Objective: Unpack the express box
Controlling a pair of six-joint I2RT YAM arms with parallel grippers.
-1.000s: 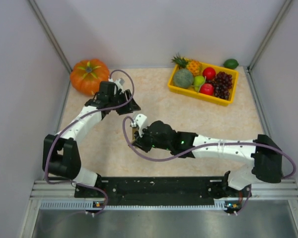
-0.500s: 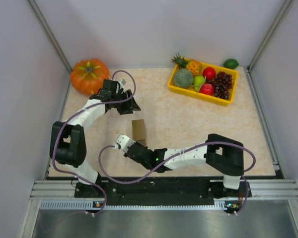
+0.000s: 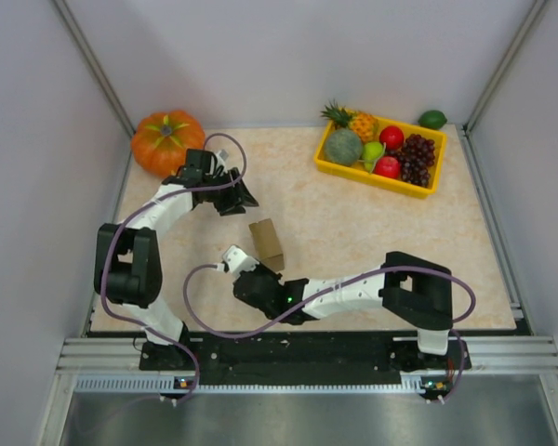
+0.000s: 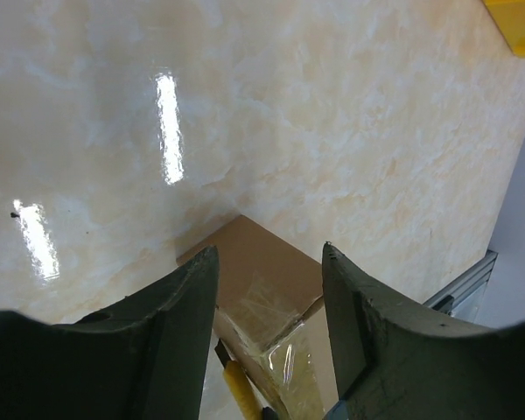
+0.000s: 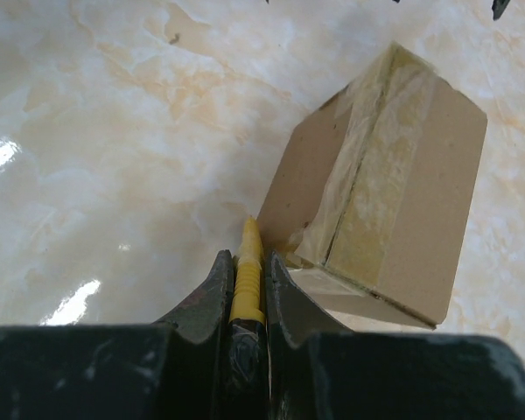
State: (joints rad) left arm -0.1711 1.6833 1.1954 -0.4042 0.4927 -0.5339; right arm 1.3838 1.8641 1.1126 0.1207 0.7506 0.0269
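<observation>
Currently the right gripper [image 5: 245, 284] is pinching a slim yellow plastic tool [image 5: 249, 241], jaws pressed together on its shaft. The tool's tip is beside the small plain brown cardboard express box [image 5: 420, 184], off the taped seam. Clear tape [image 5: 367, 166] is covering that seam along its length; I cannot tell whether any of it is cut.

The left gripper [image 4: 269, 254] is hanging spread and empty above the box's far side, not touching it.

The box is sitting near the middle of the beige marble-look tabletop [image 3: 353, 242], between the two grippers.

Progress, my read: early. The tool is in hand and beside the box. Slitting the tape, opening the flaps and taking out the contents are all looking not yet done. The box's contents are hidden.

The yellow plastic tray [image 3: 353, 173] at the far right is holding a pineapple [image 3: 361, 124], a round green melon [image 3: 343, 146], red apples [image 3: 391, 137] and dark grapes [image 3: 417, 158]. A small green fruit [image 3: 432, 119] is lying just behind the tray, outside it. A large orange pumpkin [image 3: 167, 141] is sitting at the far left, well apart from the box.
</observation>
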